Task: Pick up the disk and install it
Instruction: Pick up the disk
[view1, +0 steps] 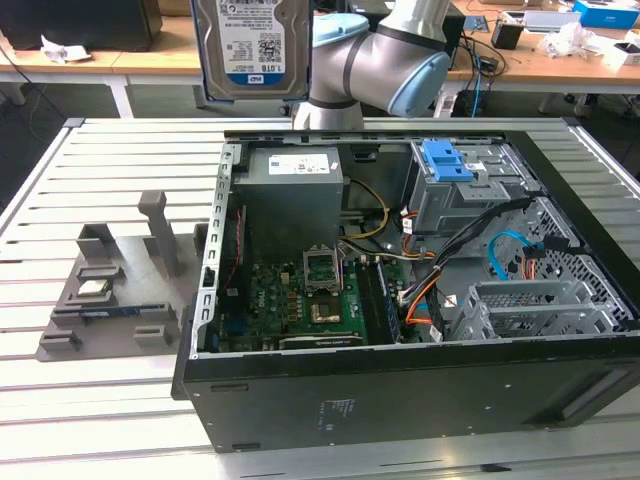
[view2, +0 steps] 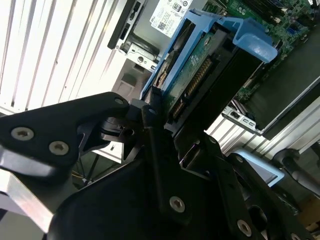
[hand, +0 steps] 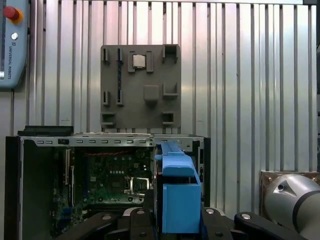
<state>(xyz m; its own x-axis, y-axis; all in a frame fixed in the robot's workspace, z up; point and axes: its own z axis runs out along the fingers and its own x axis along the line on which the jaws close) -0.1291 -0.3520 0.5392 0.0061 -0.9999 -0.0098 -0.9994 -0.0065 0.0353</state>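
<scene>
Above open PC case, gripper jaws clamped on disk, held upright betw. them.

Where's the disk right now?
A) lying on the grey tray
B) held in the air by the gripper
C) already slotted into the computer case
B: the disk hangs clear of the case, clamped in the gripper.

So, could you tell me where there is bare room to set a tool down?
The slatted table is bare in front of and behind the grey fixture, at the exterior view's left. The open computer case is crowded with boards and cables.
</scene>
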